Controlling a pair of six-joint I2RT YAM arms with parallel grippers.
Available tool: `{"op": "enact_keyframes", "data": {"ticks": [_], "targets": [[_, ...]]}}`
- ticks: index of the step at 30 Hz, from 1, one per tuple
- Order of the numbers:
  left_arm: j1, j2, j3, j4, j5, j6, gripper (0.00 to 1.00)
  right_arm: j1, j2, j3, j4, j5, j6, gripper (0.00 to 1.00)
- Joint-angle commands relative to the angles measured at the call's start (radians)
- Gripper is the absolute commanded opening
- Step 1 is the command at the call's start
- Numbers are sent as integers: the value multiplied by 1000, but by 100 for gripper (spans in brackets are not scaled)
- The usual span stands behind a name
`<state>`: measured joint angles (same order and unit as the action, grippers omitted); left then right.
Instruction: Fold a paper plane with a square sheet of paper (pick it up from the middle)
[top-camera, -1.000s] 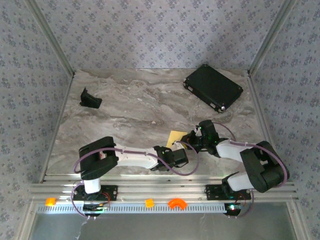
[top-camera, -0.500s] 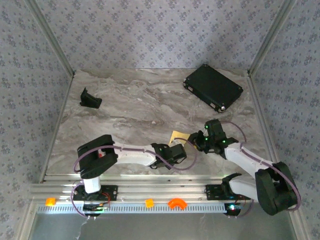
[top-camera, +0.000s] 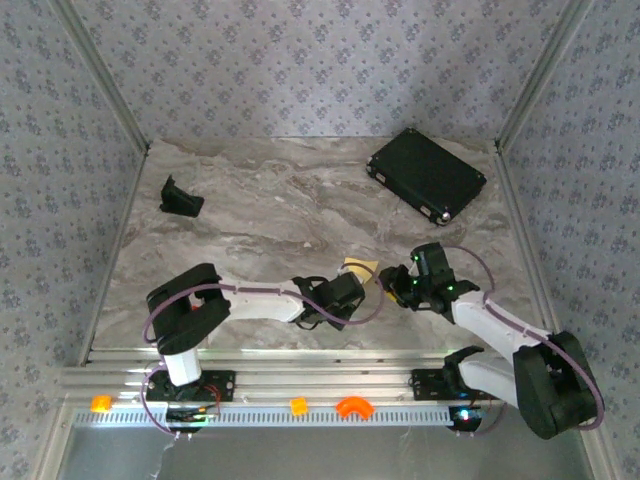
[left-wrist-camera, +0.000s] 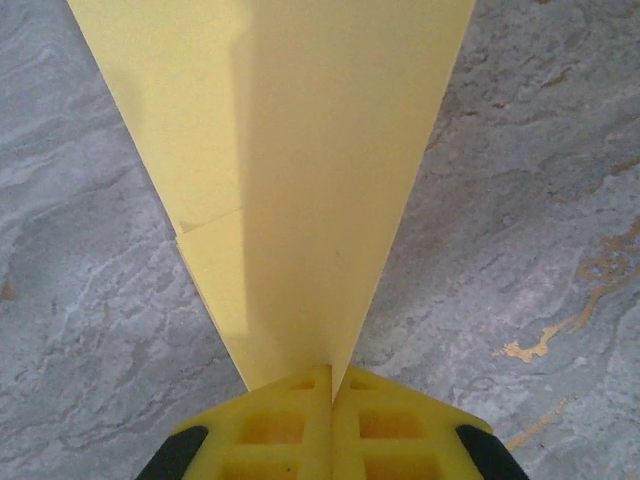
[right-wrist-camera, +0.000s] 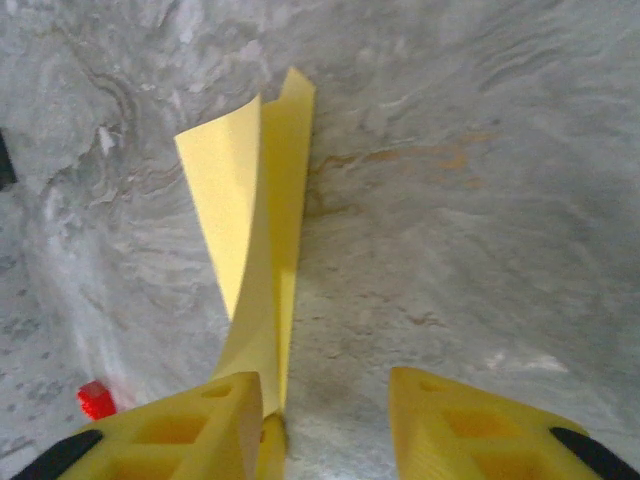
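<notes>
Top view high at near edge, looking down over table (top-camera: 250, 200); wrist views low, close, both on paper (left-wrist-camera: 300, 150).

Tabletop (top-camera: 260, 220) lies open between the paper plane (top-camera: 358, 268) and black case (top-camera: 427, 176).

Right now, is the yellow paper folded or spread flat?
Folded. The yellow paper tapers to a point pinched in the shut left end effector, and the right wrist view shows two layers standing off the table.

right end effector (right-wrist-camera: 322, 388): jaws opened beside paper (right-wrist-camera: 248, 200) | right arm (top-camera: 500, 325): elbow swung outward
</notes>
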<state>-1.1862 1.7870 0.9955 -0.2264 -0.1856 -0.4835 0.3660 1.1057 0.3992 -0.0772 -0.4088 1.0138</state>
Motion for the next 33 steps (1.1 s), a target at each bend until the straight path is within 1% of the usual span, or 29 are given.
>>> {"op": "enact_keyframes", "data": {"ticks": [1, 6, 11, 14, 17, 22, 28, 30, 33], "targets": [[4, 23, -29, -49, 43, 4, 7, -3, 40, 38, 47, -86, 31, 47], [3, 13, -32, -66, 26, 21, 9, 1, 131, 91, 60, -128, 54, 52], [2, 2, -28, -91, -3, 50, 10, 6, 235, 138, 51, -151, 57, 53], [1, -6, -28, -101, -15, 72, 12, 12, 293, 152, 71, -175, 60, 50], [-5, -13, -22, -124, -37, 100, 15, 14, 328, 158, 69, -189, 50, 43], [-21, -14, -14, -158, -81, 141, 22, 12, 342, 162, 58, -201, 36, 32], [-43, -4, 2, -171, -114, 158, 24, 13, 344, 160, 57, -221, 38, 27], [-54, 0, 11, -178, -135, 164, 24, 13, 344, 159, 61, -227, 43, 28], [-62, -3, 20, -181, -160, 164, 26, 12, 344, 157, 62, -228, 50, 36]]}}
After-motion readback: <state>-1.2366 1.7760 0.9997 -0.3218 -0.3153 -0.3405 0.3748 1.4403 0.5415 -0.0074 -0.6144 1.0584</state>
